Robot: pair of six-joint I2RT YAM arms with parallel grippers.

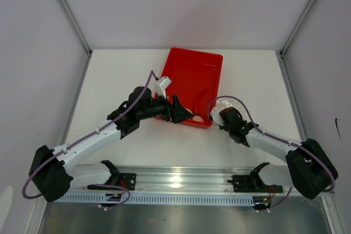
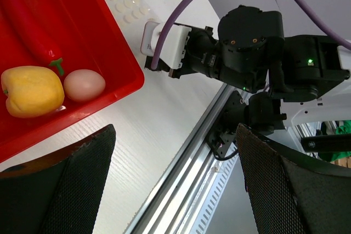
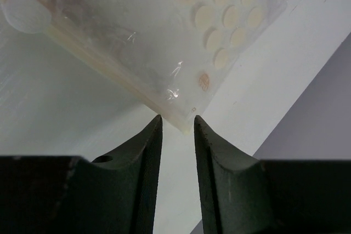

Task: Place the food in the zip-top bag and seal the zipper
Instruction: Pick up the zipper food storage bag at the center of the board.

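Note:
In the left wrist view the yellow fruit point(image 2: 33, 90), the pale egg-sized ball point(image 2: 84, 84) and the red chili point(image 2: 30, 31) lie together in a corner of the red tray point(image 2: 118, 53). My left gripper point(image 2: 175, 184) hangs wide open over the table just outside that corner, holding nothing. The transparent bag point(image 3: 142, 36) lies flat on the white table beside the tray. Its thick edge strip, the zipper point(image 3: 109, 72), runs down to a corner. My right gripper point(image 3: 178, 121) stands narrowly open, with that bag corner just between its fingertips.
The red tray point(image 1: 192, 75) sits mid-table, with my left gripper point(image 1: 180, 111) at its near edge and my right gripper point(image 1: 215, 114) at its near right corner. An aluminium rail point(image 1: 181, 182) runs along the near edge. Walls close in the table.

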